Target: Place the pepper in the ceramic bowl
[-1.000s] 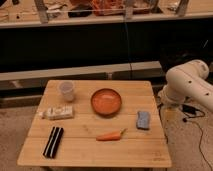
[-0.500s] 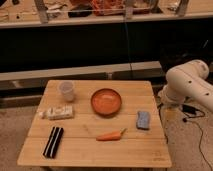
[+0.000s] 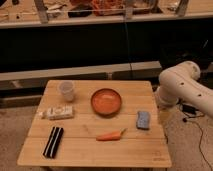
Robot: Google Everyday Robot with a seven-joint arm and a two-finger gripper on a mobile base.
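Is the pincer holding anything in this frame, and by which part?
The pincer is out of view; only the arm shows, right of the table. The pepper lies unheld on it.

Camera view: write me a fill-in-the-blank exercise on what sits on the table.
1. The pepper lies on the table, outside the ceramic bowl, which is ____.
2. In the picture, the blue sponge lies on the bowl's ____ side.
3. The pale cup stands ____ on the table.
4. The white arm shows at the table's right edge, but its gripper is out of ____.
Missing words: empty; right; upright; view.
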